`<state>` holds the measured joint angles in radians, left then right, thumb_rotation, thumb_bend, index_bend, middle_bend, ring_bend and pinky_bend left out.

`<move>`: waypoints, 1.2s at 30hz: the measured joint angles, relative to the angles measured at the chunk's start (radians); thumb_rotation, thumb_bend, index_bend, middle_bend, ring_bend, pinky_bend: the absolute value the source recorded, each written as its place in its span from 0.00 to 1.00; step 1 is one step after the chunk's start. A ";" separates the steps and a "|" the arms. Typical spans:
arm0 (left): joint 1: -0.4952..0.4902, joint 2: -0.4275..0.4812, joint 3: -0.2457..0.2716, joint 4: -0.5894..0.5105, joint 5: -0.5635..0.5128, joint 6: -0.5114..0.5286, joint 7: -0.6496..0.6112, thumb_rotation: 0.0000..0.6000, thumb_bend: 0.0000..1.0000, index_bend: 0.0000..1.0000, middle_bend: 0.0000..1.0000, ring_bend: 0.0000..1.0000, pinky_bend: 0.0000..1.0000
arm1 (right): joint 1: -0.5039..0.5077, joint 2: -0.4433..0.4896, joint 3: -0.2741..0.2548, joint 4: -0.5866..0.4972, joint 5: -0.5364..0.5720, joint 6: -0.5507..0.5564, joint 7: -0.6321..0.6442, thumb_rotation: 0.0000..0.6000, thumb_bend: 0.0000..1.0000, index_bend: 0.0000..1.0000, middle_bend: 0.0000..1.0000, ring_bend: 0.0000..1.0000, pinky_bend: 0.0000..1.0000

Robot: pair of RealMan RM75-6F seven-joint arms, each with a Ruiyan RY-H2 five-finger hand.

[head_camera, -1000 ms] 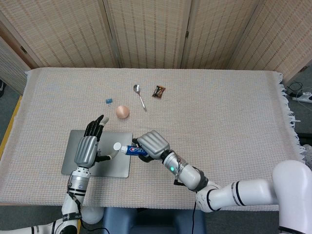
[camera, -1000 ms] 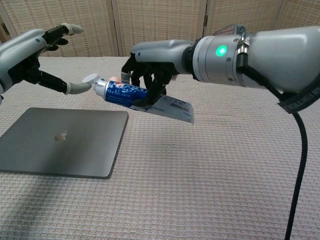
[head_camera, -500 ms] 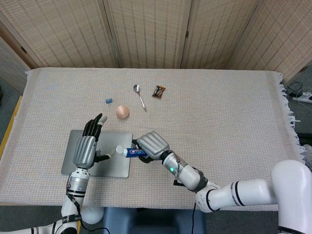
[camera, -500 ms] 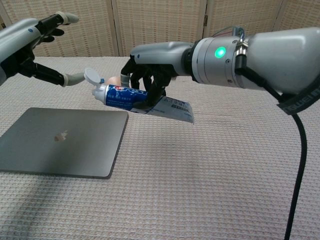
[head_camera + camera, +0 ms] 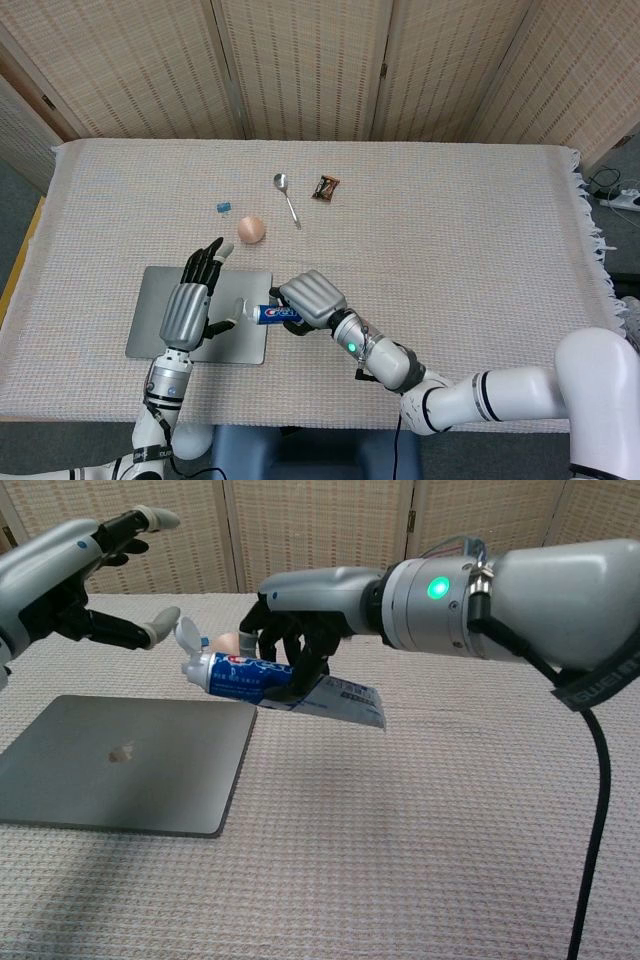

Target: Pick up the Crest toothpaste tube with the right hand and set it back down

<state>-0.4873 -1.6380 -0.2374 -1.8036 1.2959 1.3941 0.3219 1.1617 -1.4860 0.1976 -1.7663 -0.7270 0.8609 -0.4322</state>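
My right hand (image 5: 313, 297) (image 5: 292, 632) grips the Crest toothpaste tube (image 5: 250, 676) (image 5: 268, 313) around its middle and holds it above the table. The blue and white tube lies roughly level, with its white flip cap (image 5: 187, 635) open at the left end and its flat tail (image 5: 350, 700) pointing right and slightly down. My left hand (image 5: 187, 309) (image 5: 75, 575) hovers open over the closed grey laptop (image 5: 158, 340) (image 5: 120, 762), fingers spread, its thumb tip (image 5: 165, 620) just left of the cap. I cannot tell whether thumb and cap touch.
Behind the laptop lie an egg (image 5: 251, 229), a small blue object (image 5: 224, 207), a spoon (image 5: 287, 198) and a dark snack packet (image 5: 325, 187). A woven cloth (image 5: 450, 230) covers the table, fringed at the right edge. Folding screens (image 5: 300, 60) stand behind.
The tube's flip cap was already open and has tilted further up. My left hand has shifted slightly and its thumb is still right at the cap. The right hand keeps hold of the tube.
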 measured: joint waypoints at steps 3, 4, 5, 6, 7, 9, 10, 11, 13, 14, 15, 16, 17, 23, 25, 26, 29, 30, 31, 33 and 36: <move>0.001 0.001 0.003 -0.002 0.007 0.002 0.003 1.00 0.42 0.00 0.00 0.00 0.00 | 0.000 0.003 -0.003 -0.001 0.002 0.001 -0.003 1.00 0.83 0.65 0.59 0.68 0.57; 0.002 0.003 0.003 -0.003 0.010 0.004 0.002 1.00 0.42 0.00 0.00 0.00 0.00 | 0.000 0.006 -0.005 -0.002 0.003 0.003 -0.004 1.00 0.83 0.65 0.59 0.68 0.57; 0.004 0.007 0.004 -0.004 0.012 0.005 0.000 1.00 0.42 0.00 0.00 0.00 0.00 | -0.002 0.010 -0.007 -0.003 0.004 0.004 -0.006 1.00 0.83 0.65 0.59 0.68 0.57; 0.007 0.015 0.006 -0.005 0.017 0.007 -0.003 1.00 0.42 0.00 0.00 0.00 0.00 | -0.004 0.017 -0.010 -0.005 0.005 0.008 -0.008 1.00 0.83 0.65 0.59 0.68 0.57; 0.009 0.022 0.008 -0.006 0.021 0.009 -0.005 1.00 0.42 0.00 0.00 0.00 0.00 | -0.007 0.022 -0.013 -0.005 0.006 0.010 -0.010 1.00 0.83 0.65 0.59 0.68 0.57; 0.017 0.044 0.013 -0.008 0.033 0.015 -0.011 1.00 0.42 0.00 0.00 0.00 0.00 | -0.015 0.039 -0.021 -0.006 0.011 0.016 -0.013 1.00 0.83 0.65 0.59 0.68 0.57; 0.022 0.055 0.016 -0.010 0.037 0.017 -0.014 1.00 0.42 0.00 0.00 0.00 0.00 | -0.019 0.048 -0.025 -0.006 0.013 0.019 -0.014 1.00 0.83 0.65 0.59 0.68 0.57; 0.026 0.066 0.019 -0.011 0.040 0.019 -0.017 1.00 0.42 0.00 0.00 0.00 0.00 | -0.024 0.056 -0.030 -0.006 0.014 0.021 -0.014 1.00 0.83 0.65 0.59 0.68 0.57; 0.038 0.092 0.024 -0.014 0.049 0.026 -0.026 1.00 0.42 0.00 0.00 0.00 0.00 | -0.037 0.076 -0.044 -0.005 0.016 0.026 -0.016 1.00 0.83 0.65 0.59 0.68 0.57; 0.043 0.103 0.026 -0.014 0.053 0.029 -0.030 1.00 0.42 0.00 0.00 0.00 0.00 | -0.043 0.084 -0.051 -0.002 0.017 0.028 -0.017 1.00 0.83 0.65 0.59 0.68 0.57; 0.050 0.116 0.030 -0.014 0.058 0.034 -0.036 1.00 0.42 0.00 0.00 0.00 0.00 | -0.050 0.090 -0.059 0.004 0.018 0.030 -0.018 1.00 0.83 0.65 0.59 0.68 0.57; 0.055 0.125 0.032 -0.014 0.062 0.037 -0.040 1.00 0.42 0.00 0.00 0.00 0.00 | -0.054 0.092 -0.065 0.011 0.020 0.032 -0.021 1.00 0.83 0.65 0.59 0.68 0.57; 0.061 0.133 0.035 -0.014 0.066 0.041 -0.043 1.00 0.42 0.00 0.00 0.00 0.00 | -0.057 0.093 -0.072 0.020 0.022 0.033 -0.025 1.00 0.83 0.65 0.58 0.68 0.57; 0.090 0.171 0.054 -0.009 0.084 0.059 -0.054 1.00 0.42 0.00 0.00 0.00 0.00 | -0.073 0.083 -0.126 0.103 0.043 0.040 -0.079 1.00 0.83 0.65 0.56 0.63 0.53; 0.097 0.179 0.060 -0.006 0.085 0.060 -0.055 1.00 0.42 0.00 0.00 0.00 0.00 | -0.081 0.073 -0.142 0.133 0.045 0.038 -0.090 1.00 0.83 0.63 0.55 0.60 0.50; 0.099 0.180 0.061 -0.003 0.085 0.061 -0.058 1.00 0.42 0.00 0.00 0.00 0.00 | -0.085 0.068 -0.147 0.145 0.044 0.038 -0.093 1.00 0.83 0.63 0.54 0.59 0.49; 0.106 0.182 0.066 0.012 0.084 0.060 -0.066 1.00 0.42 0.00 0.00 0.00 0.00 | -0.098 0.049 -0.163 0.185 0.040 0.035 -0.103 1.00 0.83 0.59 0.52 0.55 0.46; 0.109 0.183 0.068 0.018 0.082 0.059 -0.068 1.00 0.42 0.00 0.00 0.00 0.00 | -0.102 0.041 -0.169 0.200 0.040 0.031 -0.107 1.00 0.83 0.56 0.50 0.53 0.45; 0.111 0.183 0.069 0.023 0.080 0.058 -0.071 1.00 0.42 0.00 0.00 0.00 0.00 | -0.106 0.035 -0.174 0.211 0.041 0.027 -0.108 1.00 0.83 0.52 0.47 0.51 0.43; 0.115 0.184 0.071 0.031 0.077 0.056 -0.075 1.00 0.42 0.00 0.00 0.00 0.00 | -0.113 0.022 -0.182 0.237 0.046 0.011 -0.111 1.00 0.83 0.43 0.42 0.45 0.39; 0.119 0.185 0.072 0.043 0.074 0.053 -0.079 1.00 0.42 0.00 0.00 0.00 0.00 | -0.124 0.009 -0.187 0.265 0.053 -0.011 -0.110 1.00 0.83 0.26 0.33 0.36 0.36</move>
<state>-0.3686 -1.4533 -0.1658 -1.7601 1.3696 1.4473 0.2427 1.0381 -1.4769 0.0108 -1.5017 -0.6744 0.8495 -0.5419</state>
